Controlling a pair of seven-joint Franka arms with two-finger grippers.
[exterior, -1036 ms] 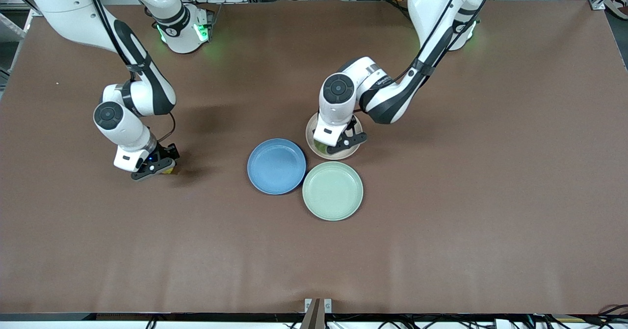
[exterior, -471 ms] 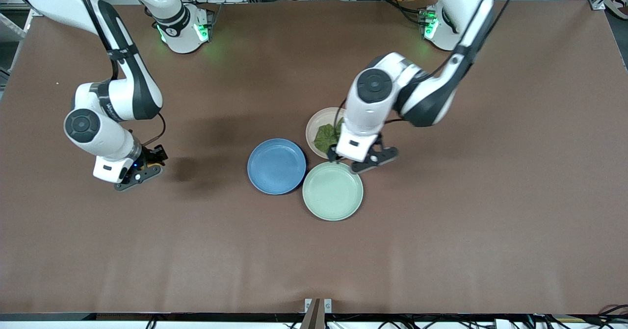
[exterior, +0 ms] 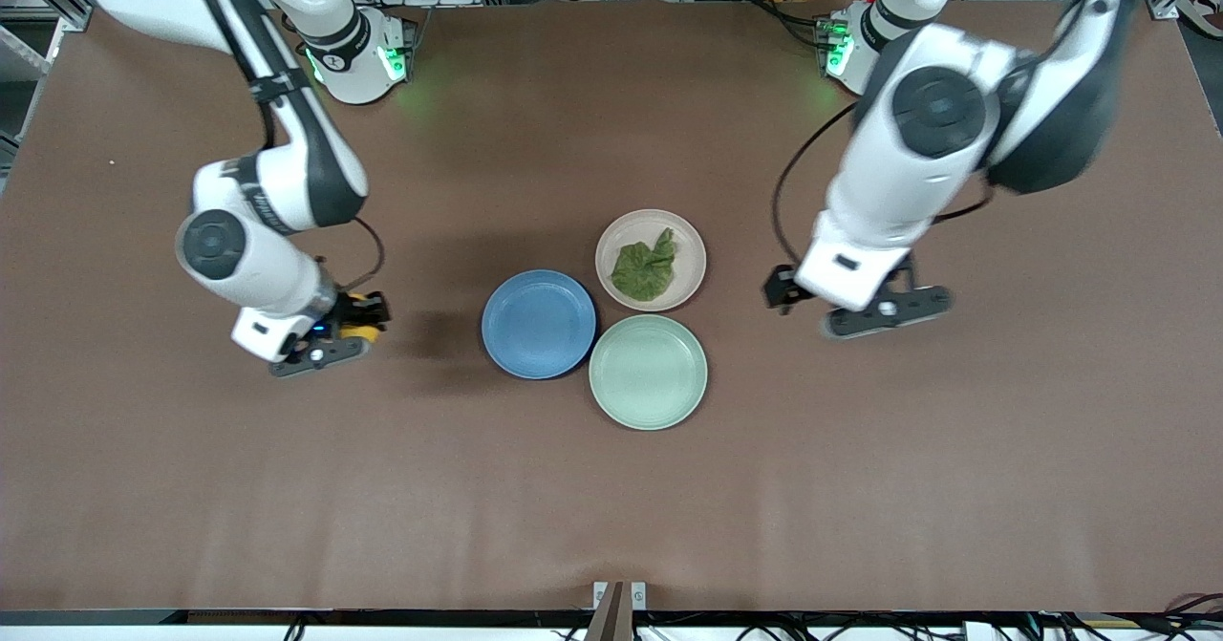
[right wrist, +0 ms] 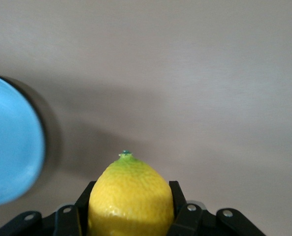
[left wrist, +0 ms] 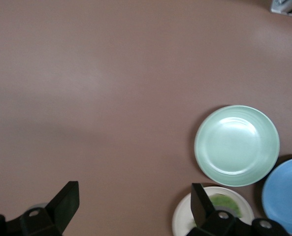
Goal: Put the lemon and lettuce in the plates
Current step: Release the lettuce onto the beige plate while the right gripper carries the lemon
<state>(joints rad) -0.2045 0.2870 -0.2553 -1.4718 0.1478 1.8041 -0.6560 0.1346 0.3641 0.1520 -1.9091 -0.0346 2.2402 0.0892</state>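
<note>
The lettuce (exterior: 647, 267) lies in the beige-pink plate (exterior: 688, 240) near the table's (exterior: 611, 488) middle. The left gripper (exterior: 860, 311), released and wide, hangs over bare table. The right gripper (exterior: 334, 335) grasps the lemon (right wrist: 131, 199) beside the blue plate (exterior: 538, 324).

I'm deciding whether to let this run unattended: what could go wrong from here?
1. The oval yellow lemon sits gripped in the right gripper over bare table; being round, it might slip or roll off the empty round blue plate when released.
2. The pale mint-green plate touches the blue one, so a misjudged drop may land there.
3. The open left gripper hangs beside the beige-pink plate holding the wrinkly green lettuce leaf.
</note>
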